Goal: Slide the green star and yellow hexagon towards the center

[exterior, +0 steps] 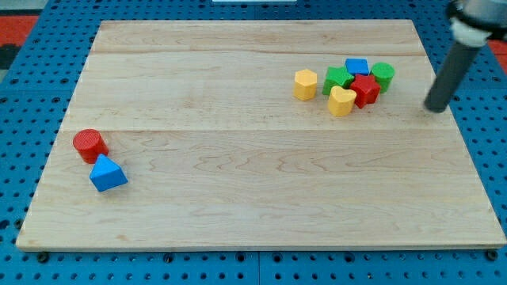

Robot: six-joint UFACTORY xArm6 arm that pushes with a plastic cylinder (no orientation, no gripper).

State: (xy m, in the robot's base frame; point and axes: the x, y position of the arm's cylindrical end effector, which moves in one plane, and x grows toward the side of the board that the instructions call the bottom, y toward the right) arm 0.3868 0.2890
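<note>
Dark rod: comes down from the view's top right corner, leaning a bit, upper end cut off by the frame w/ a pale band near the top.
My tip (435, 108): sits at the far right edge of the board, apart from every block; nearest is the green cylinder, to its left. No jaws on it, nothing held, not touching any block.
Wood board (253, 198): pale planks, lies on a blue pegboard (16, 158); red patch at the far left corner of the view.
Green star (338, 79): in the cluster at the far right, well off the board's middle; touching or just beside the red block and the yellow heart-ish one.
Yellow hexagon (305, 84): leftmost of that group, just beside the green star w/ a small gap; also far right of centre.
Yellow block (341, 101): nearest the viewer in the cluster, shape approx heart; against the red block.
Red block (365, 89): mid cluster, shape hard to tell, maybe star.
Blue block (357, 67): far side of cluster, looks cube-like.
Green cylinder (383, 75): right end of cluster.
Red cylinder (89, 144): near left, alone w/ the blue one.
Blue triangle (107, 174): touching or just beside the red cylinder, nearer the viewer.
Containers: none seen.
Writing: none readable.
</note>
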